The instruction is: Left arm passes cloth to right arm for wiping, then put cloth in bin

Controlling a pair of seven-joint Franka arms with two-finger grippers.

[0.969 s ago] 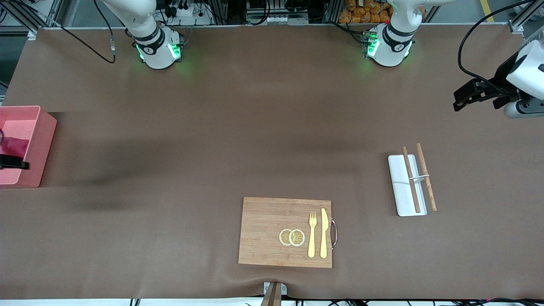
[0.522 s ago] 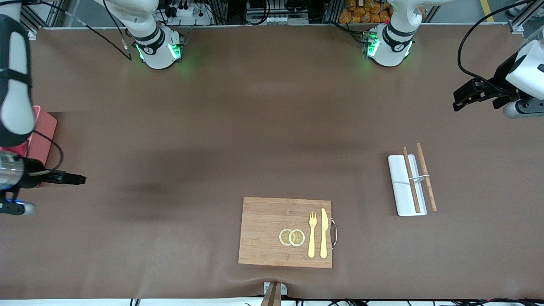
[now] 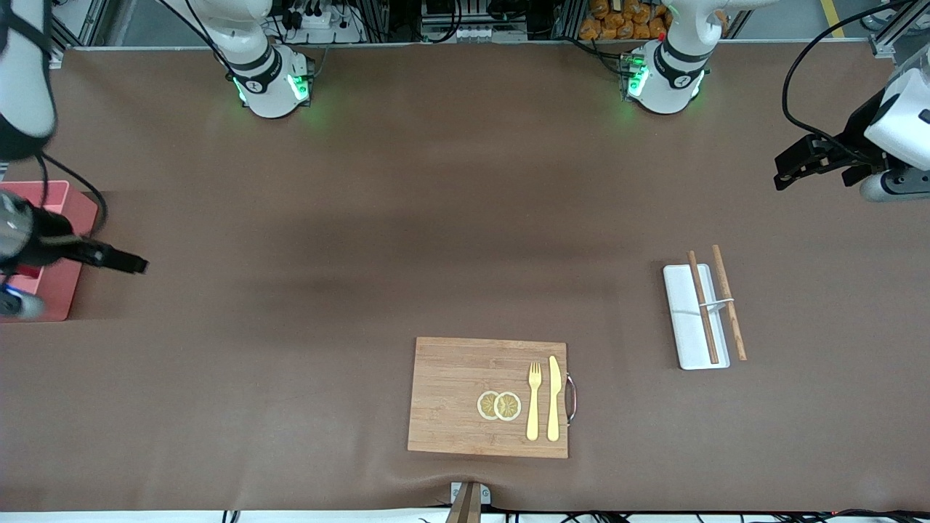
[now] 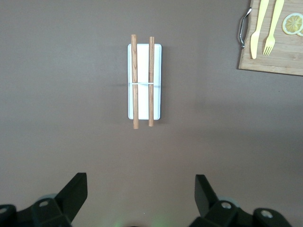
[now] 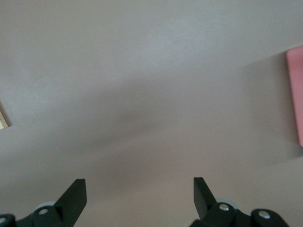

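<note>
While both jaws spread empty | bin point(image 3: 69, 247) long axis runs toward front camera

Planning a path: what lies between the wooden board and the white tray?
Only bare brown table lies between the wooden board and the white tray, as the front view shows.

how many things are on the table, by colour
Pink: 1, the bin
White: 1, the tray
Wood brown: 3, the cutting board and two sticks
Yellow: 4, fork, knife, two lemon slices
Total: 9
</note>
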